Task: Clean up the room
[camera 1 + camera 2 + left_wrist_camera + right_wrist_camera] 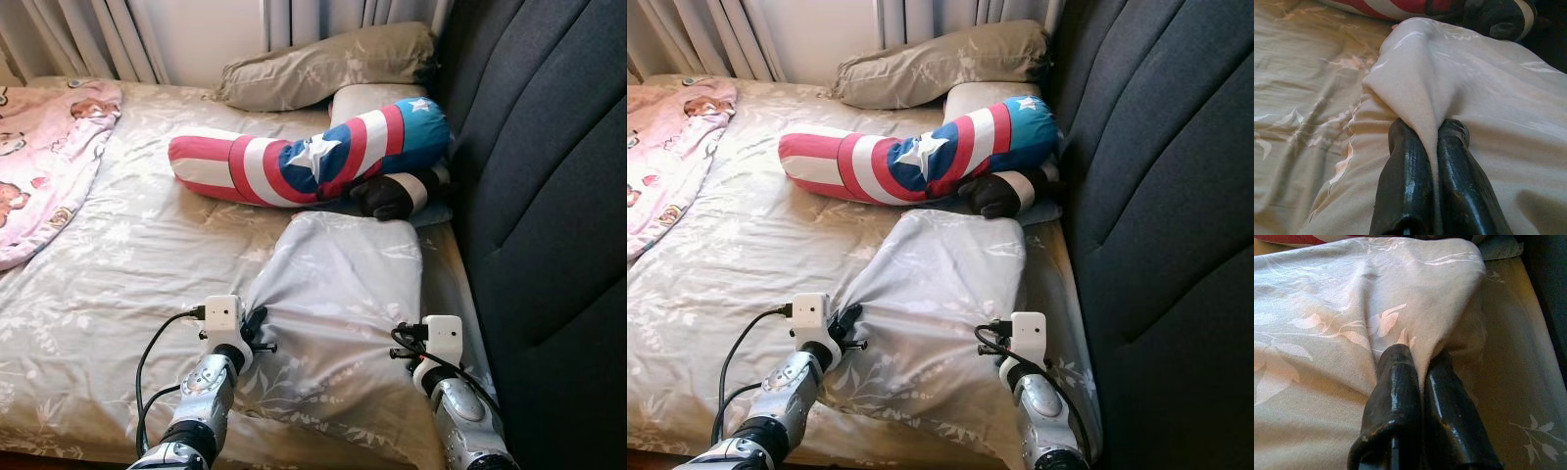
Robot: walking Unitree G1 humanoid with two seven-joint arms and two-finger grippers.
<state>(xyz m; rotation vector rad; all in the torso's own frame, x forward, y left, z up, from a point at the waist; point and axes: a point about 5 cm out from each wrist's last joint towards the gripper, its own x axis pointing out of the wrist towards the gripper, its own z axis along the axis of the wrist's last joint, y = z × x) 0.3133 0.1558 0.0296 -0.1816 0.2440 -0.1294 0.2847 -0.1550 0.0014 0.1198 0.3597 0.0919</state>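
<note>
1. Both silver arms are reaching forward and slightly downward from the lower edge of the head views, running roughly parallel and well apart.
2. The left gripper point(1432, 134) is pinching a fold of the grey pillowcase point(343, 264) partway along its left edge; its two black fingers point(1405, 181) are lying almost together, with only the cloth between them.
3. The right gripper point(1418, 360) is clamping the same pillowcase partway along its right edge; its fingers point(1393, 387) are pressing side by side on a ridge of fabric.
4. Each wrist is carrying a white camera block, with black cable looping beside it.
</note>
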